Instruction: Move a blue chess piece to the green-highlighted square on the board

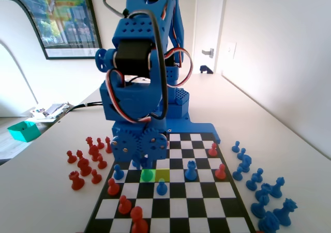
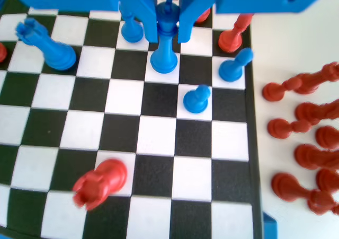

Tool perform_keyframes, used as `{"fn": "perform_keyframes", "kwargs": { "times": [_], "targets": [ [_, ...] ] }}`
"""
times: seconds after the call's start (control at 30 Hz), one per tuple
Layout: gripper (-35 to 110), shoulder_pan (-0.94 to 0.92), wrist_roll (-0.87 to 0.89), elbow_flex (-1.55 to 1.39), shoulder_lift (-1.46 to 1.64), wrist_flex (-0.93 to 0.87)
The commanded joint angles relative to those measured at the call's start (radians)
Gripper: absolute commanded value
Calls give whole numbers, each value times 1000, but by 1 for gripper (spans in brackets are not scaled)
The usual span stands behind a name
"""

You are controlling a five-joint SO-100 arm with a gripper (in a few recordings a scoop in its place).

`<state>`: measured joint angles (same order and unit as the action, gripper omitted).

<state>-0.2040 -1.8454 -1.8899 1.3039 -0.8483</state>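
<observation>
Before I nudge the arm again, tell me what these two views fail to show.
- Grip: in the wrist view the gripper straddles a tall blue piece; contact between the jaws and its head cannot be judged.
- Fixed view: the gripper's blue gear housing hides the jaws.
- Green-highlighted square: the piece on it is tinted green, so its colour is unclear.
- Wrist view: the red piece at lower left is blurred, type unclear.

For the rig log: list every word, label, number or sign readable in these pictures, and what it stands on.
None can be read.
The framed poster on the wall in the fixed view has a strip of print along its lower edge, too small and blurred to read.
The board, the pieces and the gripper bear no lettering.
</observation>
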Motion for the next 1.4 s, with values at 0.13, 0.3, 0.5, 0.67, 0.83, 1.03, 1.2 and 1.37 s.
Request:
{"fn": "perform_keyframes", "kwargs": {
  "times": [0.13,0.3,0.5,0.67,0.83,1.03,1.2,1.37],
  "targets": [
    [10,0,-21,0,35,12],
    [14,3,-46,-18,35,29],
    [21,2,-77,-26,35,28],
    [20,5,-74,15,48,-44],
    [19,15,-61,69,114,-158],
    [16,40,-28,61,272,-225],
    [7,74,54,43,445,-296],
    [1,109,94,46,632,-430]
  ]
}}
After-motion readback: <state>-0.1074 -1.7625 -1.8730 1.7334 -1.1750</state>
